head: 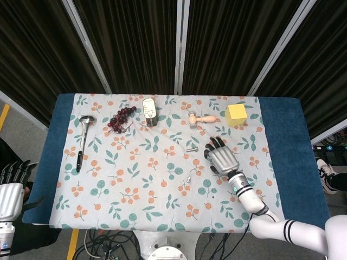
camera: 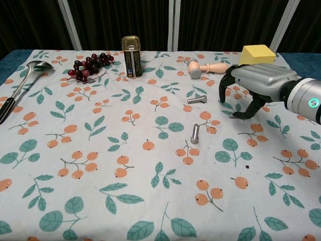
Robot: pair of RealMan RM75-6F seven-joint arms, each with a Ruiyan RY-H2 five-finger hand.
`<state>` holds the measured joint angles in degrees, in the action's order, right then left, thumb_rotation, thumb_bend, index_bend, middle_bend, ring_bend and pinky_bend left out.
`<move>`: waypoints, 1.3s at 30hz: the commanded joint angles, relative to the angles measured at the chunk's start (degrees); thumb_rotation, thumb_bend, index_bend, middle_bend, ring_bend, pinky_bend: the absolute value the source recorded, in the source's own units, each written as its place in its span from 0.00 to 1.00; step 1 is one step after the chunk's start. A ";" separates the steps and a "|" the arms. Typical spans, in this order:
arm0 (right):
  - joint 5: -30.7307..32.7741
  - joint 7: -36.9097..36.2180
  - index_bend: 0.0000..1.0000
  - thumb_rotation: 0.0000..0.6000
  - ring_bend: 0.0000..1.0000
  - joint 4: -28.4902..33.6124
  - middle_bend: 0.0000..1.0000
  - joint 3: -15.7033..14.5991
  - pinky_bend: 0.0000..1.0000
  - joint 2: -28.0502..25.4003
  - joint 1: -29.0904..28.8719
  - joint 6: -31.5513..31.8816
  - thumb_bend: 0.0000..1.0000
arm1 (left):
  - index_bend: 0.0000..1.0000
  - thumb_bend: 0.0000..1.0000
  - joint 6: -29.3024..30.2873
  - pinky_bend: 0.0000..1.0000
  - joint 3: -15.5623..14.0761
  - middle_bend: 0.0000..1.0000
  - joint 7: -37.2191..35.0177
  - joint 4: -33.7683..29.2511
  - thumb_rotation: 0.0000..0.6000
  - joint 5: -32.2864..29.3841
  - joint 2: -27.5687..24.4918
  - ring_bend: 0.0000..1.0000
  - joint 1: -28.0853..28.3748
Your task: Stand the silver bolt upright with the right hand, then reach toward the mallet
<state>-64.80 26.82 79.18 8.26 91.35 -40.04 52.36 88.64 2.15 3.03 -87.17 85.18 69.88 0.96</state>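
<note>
Right hand (camera: 246,89), fingers spread and empty, hovers apart from upright silver bolt (camera: 194,134).

Left hand (head: 10,190) cut off by head view's left edge, out of chest view entirely; fingers spread. Right hand (camera: 258,83) blocks lower part of yellow block (camera: 257,54) in chest view. Ladle (camera: 20,83) handle runs off chest view's left edge. Upright bolt (head: 188,179) tiny in head view.

Right hand (camera: 256,85) hovers palm down above the table, fingers apart and curled downward, holding nothing; forearm extends back to the lower right. Left hand (head: 10,187) sits off the table's left edge, fingers spread, empty.
</note>
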 commanded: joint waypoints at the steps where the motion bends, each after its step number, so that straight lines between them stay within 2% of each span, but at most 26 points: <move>1: 1.35 1.93 0.45 1.00 0.00 -2.35 0.21 -0.31 0.00 2.13 -0.62 -0.25 0.20 | 0.16 0.00 0.05 0.00 -0.04 0.08 -0.11 0.00 1.00 -0.07 -0.01 0.00 -0.10; 12: 2.36 3.08 0.46 1.00 0.00 -5.36 0.21 -0.61 0.00 3.87 -0.60 0.79 0.20 | 0.16 0.00 -0.01 0.00 -0.12 0.08 -0.54 0.32 1.00 -0.05 0.13 0.00 -0.20; 24: 3.54 2.88 0.48 1.00 0.00 -6.35 0.21 -0.90 0.00 4.31 -0.69 -0.26 0.27 | 0.16 0.00 0.22 0.00 -0.07 0.08 -0.93 0.70 1.00 -0.01 0.32 0.00 -0.35; 30: 3.47 2.45 0.52 1.00 0.00 -6.45 0.21 -1.06 0.00 4.39 -0.54 -0.13 0.29 | 0.16 0.00 0.28 0.00 -0.10 0.08 -1.11 0.81 1.00 -0.03 0.34 0.00 -0.45; 35: 2.99 1.15 0.56 1.00 0.00 -5.11 0.22 -0.89 0.00 3.80 -0.08 0.54 0.33 | 0.16 0.00 0.41 0.00 -0.16 0.08 -1.14 0.85 1.00 0.03 0.34 0.00 -0.57; 39: 2.45 -2.41 0.56 1.00 0.00 -1.46 0.22 -0.27 0.00 1.93 1.00 1.30 0.34 | 0.16 0.00 0.42 0.00 -0.18 0.08 -1.15 0.83 1.00 0.01 0.30 0.00 -0.63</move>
<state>-62.02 25.94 76.20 7.65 94.23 -39.63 53.23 89.06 1.97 1.89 -86.34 85.19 70.18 0.34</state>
